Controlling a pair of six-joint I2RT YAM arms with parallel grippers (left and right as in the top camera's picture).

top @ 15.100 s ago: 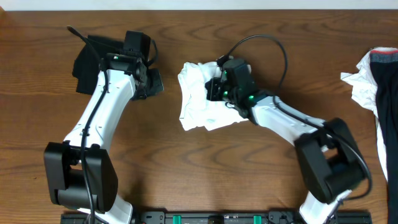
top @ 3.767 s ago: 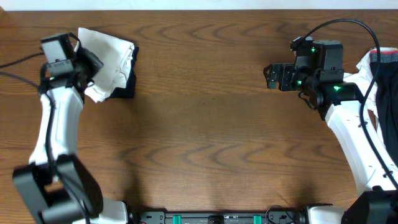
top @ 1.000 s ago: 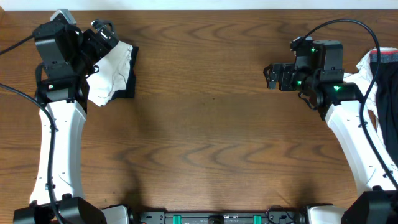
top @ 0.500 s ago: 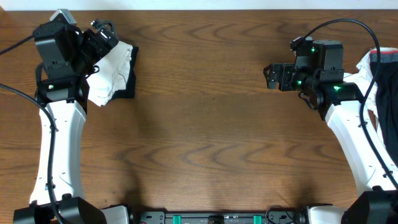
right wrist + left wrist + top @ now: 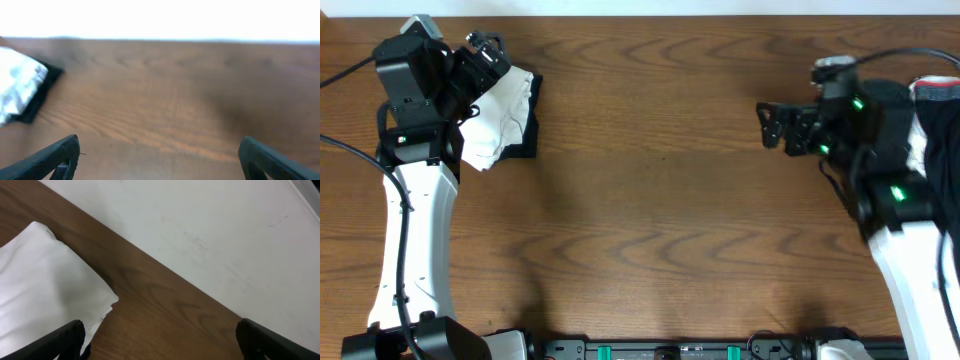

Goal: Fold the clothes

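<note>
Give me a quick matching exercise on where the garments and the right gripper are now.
1. white garment
2. black garment
3. loose pile
4. right gripper

A. at the table's right edge
B. open, holding nothing
C. top of the far-left stack
D. under the white one, edge showing

Pairs: 1-C, 2-D, 3-A, 4-B

Table [image 5: 650, 200]: brown wood, visible grain, smooth, low sheen.
Shirt [image 5: 505, 110] at 10 o'clock: white cloth, matt, creased, on black cloth [image 5: 533, 125].
Arm shells [image 5: 415, 230]: smooth, glossy white plastic.
</note>
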